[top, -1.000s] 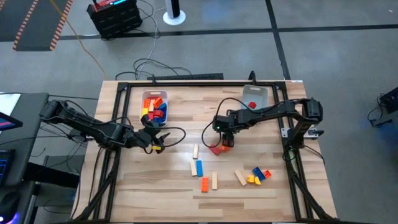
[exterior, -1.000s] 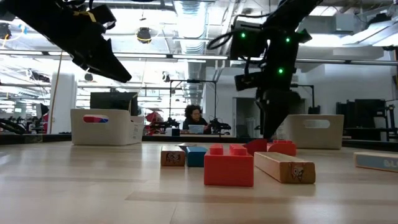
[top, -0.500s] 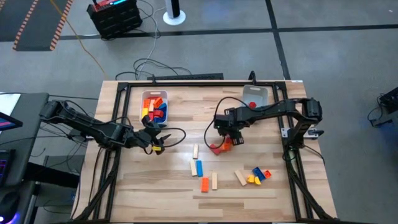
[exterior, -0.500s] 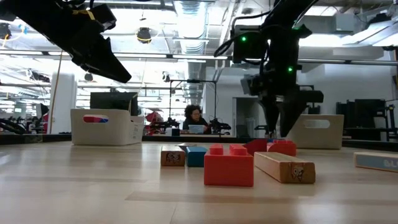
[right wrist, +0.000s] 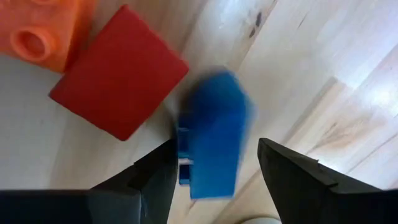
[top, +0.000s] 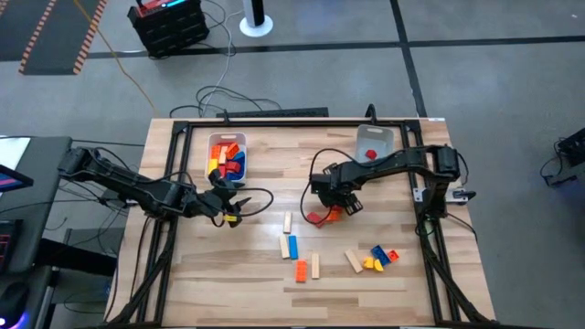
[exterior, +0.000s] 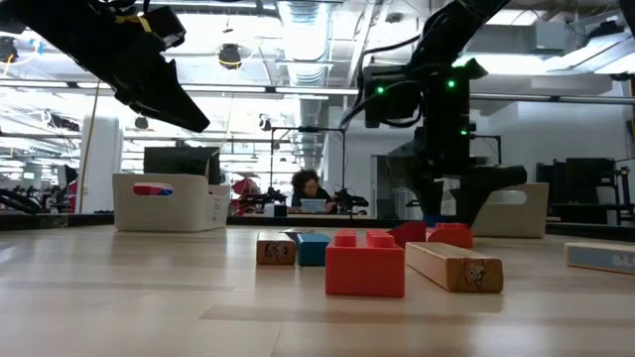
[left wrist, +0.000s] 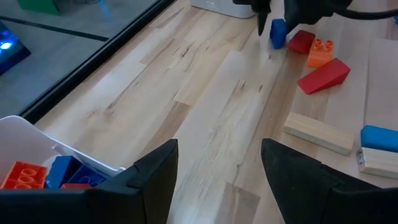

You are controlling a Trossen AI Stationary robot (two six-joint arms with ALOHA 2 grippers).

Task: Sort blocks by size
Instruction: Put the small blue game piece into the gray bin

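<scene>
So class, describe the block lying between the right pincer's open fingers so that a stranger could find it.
Find the clear bin at the table's far right. The right pincer hovers nearer the middle; under it lies a small blue block, beside a red block and an orange one.

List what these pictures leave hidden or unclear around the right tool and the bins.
- Blue block: blurred in the right wrist view; its size is unclear, and whether the right tool touches it.
- Same block in the high view: hidden under the right arm.
- Left bin: its blocks are too small to count from above.
- Right bin: in the low view its wall hides the contents.
</scene>
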